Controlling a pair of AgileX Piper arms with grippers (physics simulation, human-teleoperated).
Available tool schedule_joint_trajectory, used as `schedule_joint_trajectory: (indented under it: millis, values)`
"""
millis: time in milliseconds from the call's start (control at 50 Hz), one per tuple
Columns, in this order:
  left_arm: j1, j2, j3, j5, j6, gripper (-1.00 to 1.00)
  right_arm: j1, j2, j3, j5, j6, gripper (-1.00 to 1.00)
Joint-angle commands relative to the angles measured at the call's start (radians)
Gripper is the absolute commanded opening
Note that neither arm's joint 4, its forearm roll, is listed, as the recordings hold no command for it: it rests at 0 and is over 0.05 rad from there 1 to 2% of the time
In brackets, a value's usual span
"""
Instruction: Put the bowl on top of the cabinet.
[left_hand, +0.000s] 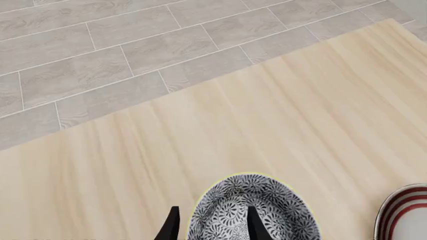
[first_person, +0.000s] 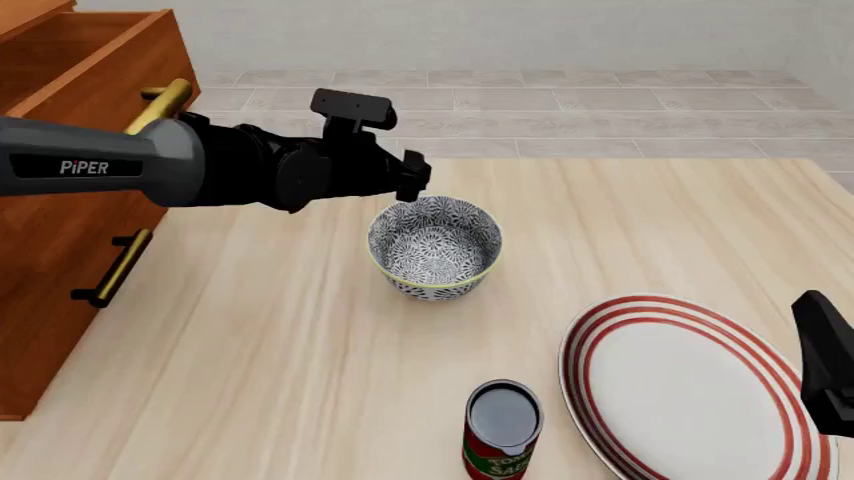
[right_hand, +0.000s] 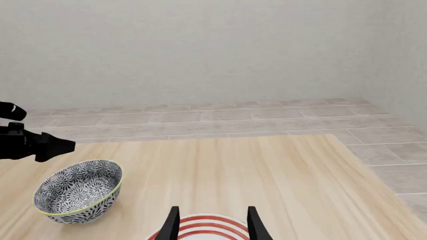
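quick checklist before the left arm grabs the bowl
1. Left claw open: ok, fingers apart.
2. Claw astride the bowl rim: not ok, still above the rim.
3. Bowl upright on the table: ok.
4. Bowl gripped: not ok, nothing closed on it yet.
5. Cabinet top free: cannot tell, it lies out of view.
6. Right claw out of the way: ok, over the plate.
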Motion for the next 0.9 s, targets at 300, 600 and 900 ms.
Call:
schedule_joint_trajectory:
  millis: [300, 600, 900]
  values:
    - [0.006, 0.032, 0.003, -0.018, -0.018, 1.00, 0.000, -0.004, 0.002, 0.002, 0.001, 1.00]
    - [0.009, 0.051, 0.002, -0.029, -0.031, 1.00, 0.000, -0.001, 0.002, 0.000, 0.000, 1.00]
    - [0.003, 0.069, 0.001, -0.037, -0.040, 1.00, -0.001, -0.004, 0.005, -0.002, 0.001, 1.00]
